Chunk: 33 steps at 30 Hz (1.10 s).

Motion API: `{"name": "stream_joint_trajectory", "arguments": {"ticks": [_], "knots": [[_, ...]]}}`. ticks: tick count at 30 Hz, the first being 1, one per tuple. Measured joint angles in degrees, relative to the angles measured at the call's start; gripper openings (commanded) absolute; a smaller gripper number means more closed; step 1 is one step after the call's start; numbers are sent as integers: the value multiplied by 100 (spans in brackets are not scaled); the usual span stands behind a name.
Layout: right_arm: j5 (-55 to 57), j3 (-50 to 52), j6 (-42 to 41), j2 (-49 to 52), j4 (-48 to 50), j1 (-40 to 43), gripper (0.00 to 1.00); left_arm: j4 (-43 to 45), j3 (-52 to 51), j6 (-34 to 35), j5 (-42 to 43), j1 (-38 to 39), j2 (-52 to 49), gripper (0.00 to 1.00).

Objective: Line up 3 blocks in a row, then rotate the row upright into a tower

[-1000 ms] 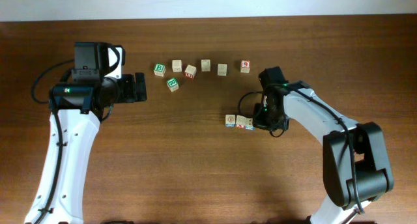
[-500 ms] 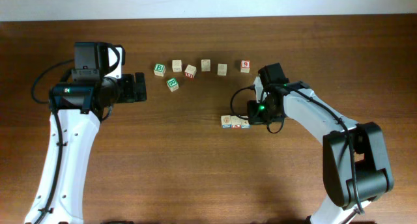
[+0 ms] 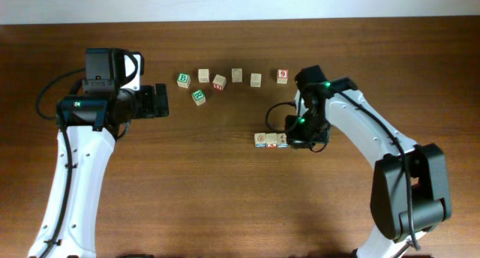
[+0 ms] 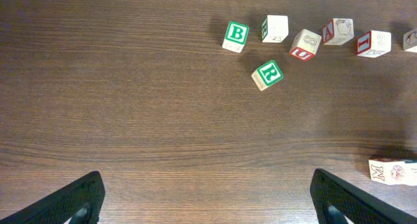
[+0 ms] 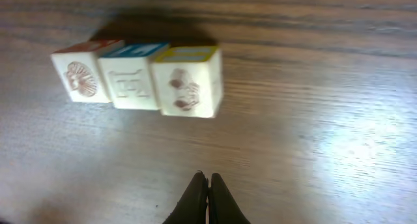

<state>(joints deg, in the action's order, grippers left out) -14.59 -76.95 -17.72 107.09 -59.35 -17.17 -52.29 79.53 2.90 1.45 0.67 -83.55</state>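
Dark wooden table (image 3: 225, 205) under me. On the left, my left claw (image 3: 163, 100) hangs spread wide with nothing in it, well apart from everything. Further along, the green-lettered cubes (image 3: 184, 80) and other loose ones lie near the far edge. The three blocks (image 3: 271, 139) sit touching, side by side, in a row at mid-table. Just beside their right end, my right claw (image 5: 207, 185) is pinched tight on nothing. If I nudge off-centre, I reckon the row splits or the end block tips.
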Motion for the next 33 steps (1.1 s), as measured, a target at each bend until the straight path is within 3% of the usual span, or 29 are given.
{"name": "stream_joint_trajectory", "arguments": {"ticks": [4, 10, 33], "knots": [[243, 400, -13, 0, 435, -492, 5, 2, 0, 0, -2, 0, 0, 99], [623, 828, -50, 0, 1182, -538, 5, -2, 0, 0, -2, 0, 0, 99], [726, 863, 190, 0, 1576, -538, 4, 0, 0, 0, -2, 0, 0, 99]]}}
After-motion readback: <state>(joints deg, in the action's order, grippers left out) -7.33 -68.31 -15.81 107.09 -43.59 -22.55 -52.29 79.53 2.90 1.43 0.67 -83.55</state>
